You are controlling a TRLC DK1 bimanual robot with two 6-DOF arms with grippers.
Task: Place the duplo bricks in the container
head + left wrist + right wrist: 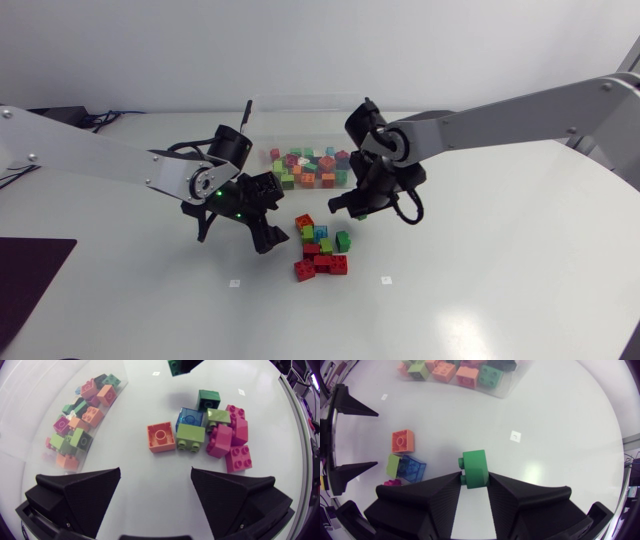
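Right gripper (474, 479) is pinching a green brick (475, 467) from two sides, fingers pressed on its lower part, studs facing sideways, brick lifted off the white table (500, 260); in head view this gripper sits between the container (300, 104) and the loose pile (320, 248), just beside the container's front wall. Container is clear plastic, at the far middle of the table, with a layer of mixed bricks (310, 168) in it: pink, green, orange, red, dark ones. Left gripper (156, 472) is spread wide with nothing between the fingers, low over the table just beside the pile, on the left arm's side of it. Ahead of its fingers lies an orange brick (161, 437), hollow underside up, slightly apart from the others; next to it a lime brick (190, 436) touching a blue brick (191, 417), another lime one behind, a dark green brick (208, 399) further ahead, and a clump of red-pink bricks (232, 440) at the side, touching each other. Whether the lime and pink ones are clipped together, cannot tell. Both grippers are near each other, not touching; the pile is on the table outside the container
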